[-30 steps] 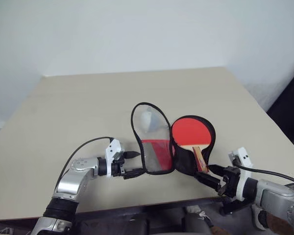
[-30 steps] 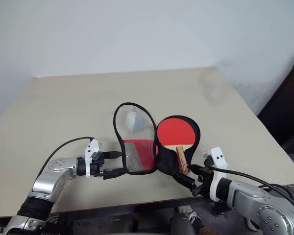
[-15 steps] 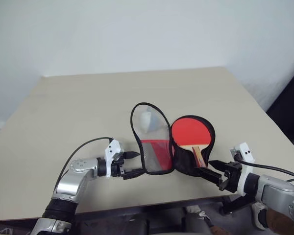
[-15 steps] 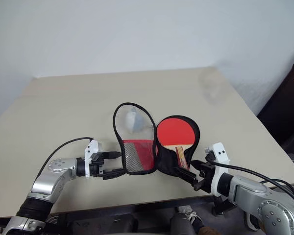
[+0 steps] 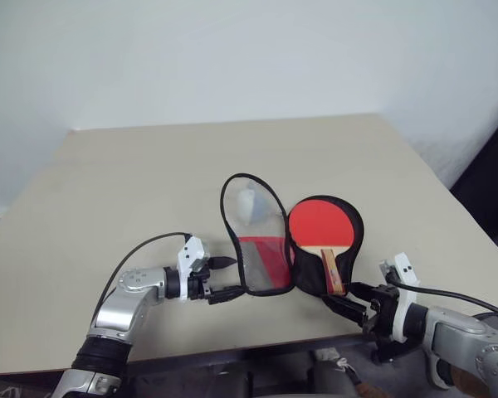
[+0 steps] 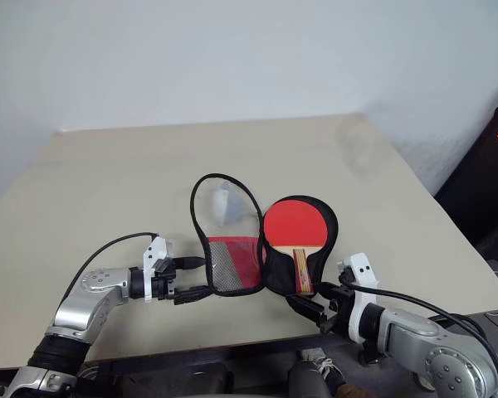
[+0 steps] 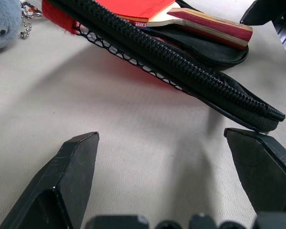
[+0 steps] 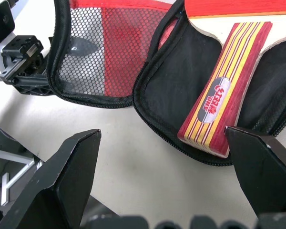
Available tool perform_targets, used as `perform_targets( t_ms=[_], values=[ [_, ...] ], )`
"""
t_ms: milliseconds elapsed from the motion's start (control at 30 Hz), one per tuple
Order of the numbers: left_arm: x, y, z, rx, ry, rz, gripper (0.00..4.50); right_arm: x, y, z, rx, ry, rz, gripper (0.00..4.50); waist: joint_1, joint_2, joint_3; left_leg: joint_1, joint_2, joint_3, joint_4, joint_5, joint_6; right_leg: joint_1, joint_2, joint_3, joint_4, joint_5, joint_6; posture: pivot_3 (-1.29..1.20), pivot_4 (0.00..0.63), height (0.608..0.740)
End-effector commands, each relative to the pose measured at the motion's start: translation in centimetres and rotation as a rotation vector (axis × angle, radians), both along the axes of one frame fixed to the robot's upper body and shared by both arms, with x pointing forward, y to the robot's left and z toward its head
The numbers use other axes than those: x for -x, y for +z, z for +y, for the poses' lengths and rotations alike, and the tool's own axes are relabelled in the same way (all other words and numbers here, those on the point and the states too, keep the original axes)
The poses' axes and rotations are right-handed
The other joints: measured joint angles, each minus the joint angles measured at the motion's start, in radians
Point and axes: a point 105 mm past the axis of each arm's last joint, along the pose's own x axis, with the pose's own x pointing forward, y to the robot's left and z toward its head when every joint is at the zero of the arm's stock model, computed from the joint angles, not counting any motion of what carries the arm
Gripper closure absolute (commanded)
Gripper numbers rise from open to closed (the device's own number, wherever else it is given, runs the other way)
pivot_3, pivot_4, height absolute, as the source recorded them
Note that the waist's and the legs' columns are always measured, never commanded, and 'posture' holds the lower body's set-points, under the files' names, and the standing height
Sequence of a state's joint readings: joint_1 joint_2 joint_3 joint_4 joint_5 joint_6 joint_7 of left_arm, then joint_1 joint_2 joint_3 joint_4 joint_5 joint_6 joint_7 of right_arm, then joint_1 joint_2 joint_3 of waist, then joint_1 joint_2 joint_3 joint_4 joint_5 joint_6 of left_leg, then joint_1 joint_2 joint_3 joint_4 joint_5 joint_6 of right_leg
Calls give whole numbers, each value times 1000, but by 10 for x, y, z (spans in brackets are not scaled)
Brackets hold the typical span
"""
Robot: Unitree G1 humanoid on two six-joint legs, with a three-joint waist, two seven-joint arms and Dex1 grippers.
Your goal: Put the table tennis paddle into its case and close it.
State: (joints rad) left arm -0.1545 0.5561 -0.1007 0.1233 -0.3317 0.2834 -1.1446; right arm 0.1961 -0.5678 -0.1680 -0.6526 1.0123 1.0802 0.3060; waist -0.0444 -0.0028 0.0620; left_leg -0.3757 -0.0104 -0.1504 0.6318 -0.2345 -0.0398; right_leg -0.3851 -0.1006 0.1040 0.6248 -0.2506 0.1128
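Observation:
The case lies open on the table. Its left half shows a clear window, red fabric and black mesh. The table tennis paddle rests red face up in the black right half, its striped wooden handle pointing toward the table's near edge. My left gripper is open beside the left half's lower edge, and the zip rim lies just past its fingers. My right gripper is open just short of the handle end, with nothing between its fingers.
A small pale blue plush charm on a bead chain lies by the case and shows through the window. The beige table has wide bare room to the left and behind. Its front edge runs close under both grippers.
The paddle's handle has swung slightly to the left and now lies straighter in the case half. My right gripper has shifted a little to the left below it. The left gripper has kept still.

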Motion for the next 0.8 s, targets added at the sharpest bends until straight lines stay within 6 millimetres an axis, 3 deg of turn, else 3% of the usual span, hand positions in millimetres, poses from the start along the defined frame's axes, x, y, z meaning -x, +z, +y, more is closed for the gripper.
perform_targets(
  t_ms=[33, 200, 400, 600, 733, 800],
  values=[
    [0, 5, 1, -4, -12, -15, 0, -4, 6, 4, -22, 13, -35, 24, 0, 0, 0, 0, 0, 0, 0, 0, 0, 0, 0, 0, 0, 0, 0, 0, 0, 740],
    [-7, 13, -2, 29, 2, -31, 0, -7, 3, -16, 18, -53, -55, 24, 0, 0, 0, 0, 0, 0, 0, 0, 0, 0, 0, 0, 0, 0, 0, 0, 0, 740],
    [-19, 43, -21, 95, -49, -112, 0, -36, 32, -66, 43, -243, -216, 24, 0, 0, 0, -1, 0, 0, 3, 0, 0, 1, 0, 0, 0, 0, 0, 0, 0, 740],
    [-28, 64, -64, 162, -185, -173, 0, -78, 66, -110, -20, -539, -373, 24, 1, 0, 0, 0, 0, 0, 2, 0, 0, 2, 0, 0, 0, 0, 0, 0, 0, 740],
    [-29, 59, -107, 177, -273, -162, 0, -92, 73, -112, -32, -622, -428, 24, 0, 0, 0, 0, -1, 0, 3, 0, 0, 4, 0, 0, -1, 0, 0, 0, 0, 740],
    [-31, 55, -119, 180, -274, -116, 0, -97, 73, -109, -33, -649, -432, 24, -1, 0, 0, 0, -1, 0, 3, 0, 0, 4, 0, 0, -1, 1, 0, 0, 0, 740]
  ],
)
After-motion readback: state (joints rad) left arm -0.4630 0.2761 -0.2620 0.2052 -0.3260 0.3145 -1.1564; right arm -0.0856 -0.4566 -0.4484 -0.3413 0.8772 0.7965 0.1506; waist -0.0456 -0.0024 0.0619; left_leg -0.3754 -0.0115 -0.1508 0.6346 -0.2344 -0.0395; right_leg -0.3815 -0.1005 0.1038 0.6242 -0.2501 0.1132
